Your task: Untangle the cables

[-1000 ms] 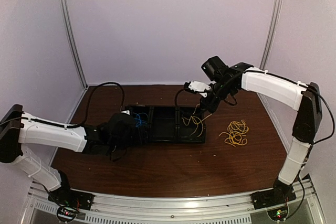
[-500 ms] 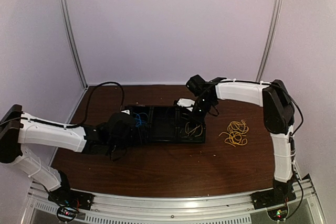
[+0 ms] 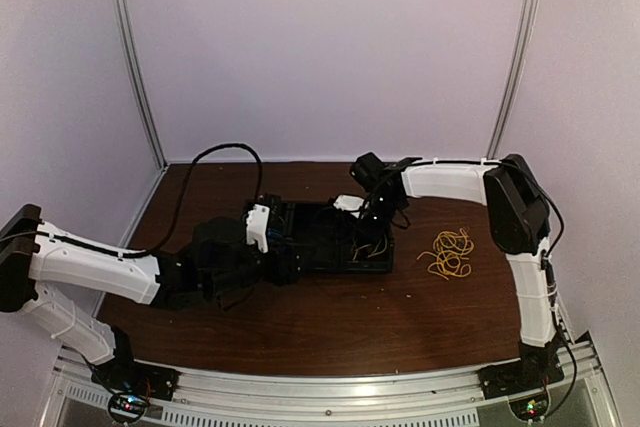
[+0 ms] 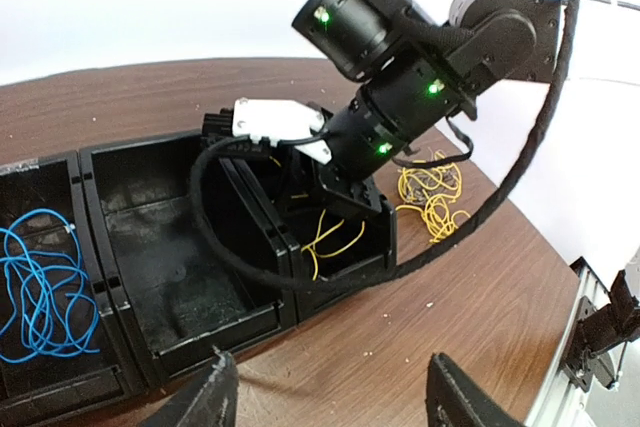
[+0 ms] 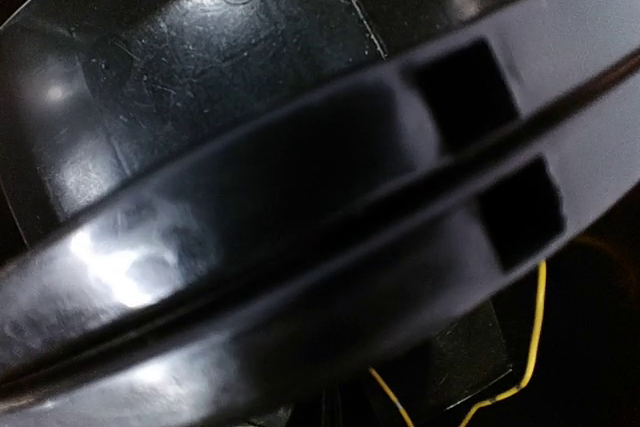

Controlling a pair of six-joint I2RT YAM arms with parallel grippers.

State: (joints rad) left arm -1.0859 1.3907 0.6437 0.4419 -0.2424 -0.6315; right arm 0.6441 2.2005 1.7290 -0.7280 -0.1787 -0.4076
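— Which claw is closer to the work, from where you stand?

— The right claw point(image 3: 371, 230). It's dipped into the right-end compartment of the tray point(image 3: 320, 269), and the yellow strands point(image 4: 335, 237) lie on that compartment's floor directly beneath it. The loose yellow bundle point(image 3: 448, 253) sits on the table point(image 3: 300, 327), off past the tray's right end. That's the right arm's side and well apart from the left claw point(image 4: 330, 392).

— And the blue one?

— The blue cable point(image 4: 40, 292) is curled in the left-end compartment, near the left claw and a little to its left. The tray runs left to right, with blue at one end and yellow at the other. The curls themselves have no clear long axis, being just round tangles.

— Are the claws gripping anything?

— The left one is spread wide with nothing between its tips, hovering at the tray's near wall. The right one's fingers look pressed nearly together in its own camera, with only a thin seam between them. A yellow strand point(image 5: 525, 347) shows just below, but I can't say whether any wire is pinched.

— What can't you see?

— The right fingertips are lost behind the compartment wall. Its wrist camera is mostly black blur. The arm's thick black lead point(image 4: 197, 197) loops across the middle compartment. I can't spot any grey cable. So my guess is that opening the right claw to let the yellow cable go into the compartment is the move that matters, and whether strands cling to the fingers I couldn't say.
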